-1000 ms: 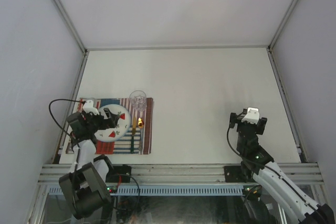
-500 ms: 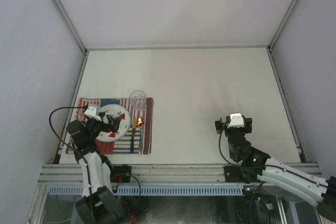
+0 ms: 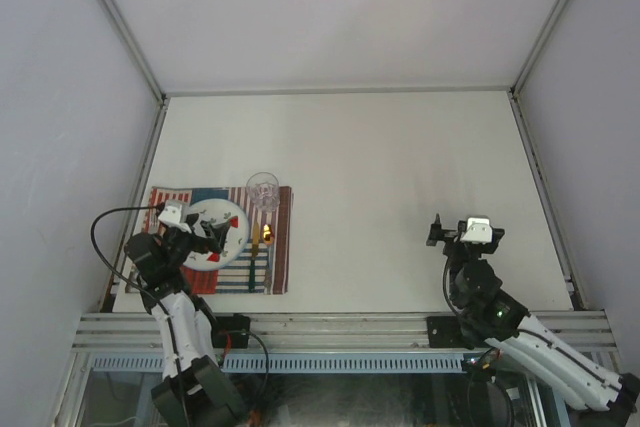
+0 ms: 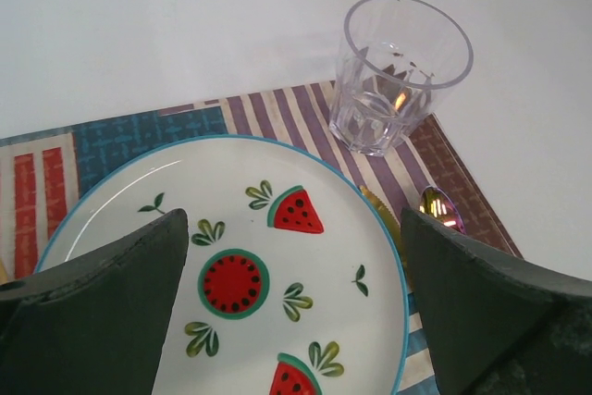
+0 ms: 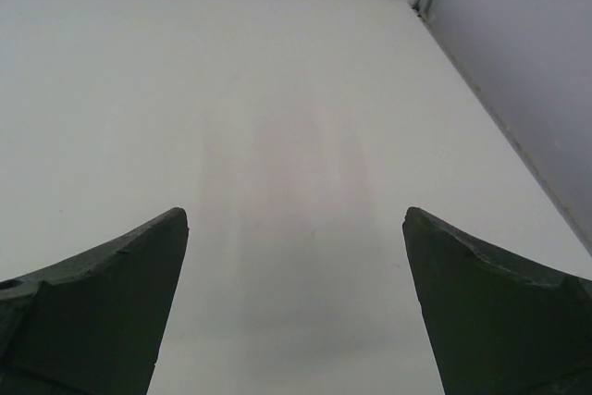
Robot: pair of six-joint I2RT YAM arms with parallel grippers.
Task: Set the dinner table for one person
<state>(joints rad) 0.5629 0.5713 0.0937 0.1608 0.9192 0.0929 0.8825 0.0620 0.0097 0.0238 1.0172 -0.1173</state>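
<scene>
- As the left wrist view shows, the left gripper (image 4: 291,233) is released, its fingers (image 4: 102,302) spread wide with nothing between them.
- I find it poised over a white plate (image 4: 111,219) with a blue rim and watermelon pattern; it does not touch the plate.
- The plate lies on a striped placemat (image 4: 120,136).
- A clear glass (image 4: 400,71) stands upright on the placemat's far right corner, just beyond the plate.
- An iridescent spoon (image 4: 442,210) lies on the placemat to the right of the plate; a second, gold-coloured utensil lies between the two, its type unclear.
- The right gripper (image 5: 296,228) is likewise released and holds nothing, with only bare tabletop before it.
- The dinner table (image 3: 400,167) carries the placemat at its near left corner; the right arm stands well apart, at the near right.
</scene>
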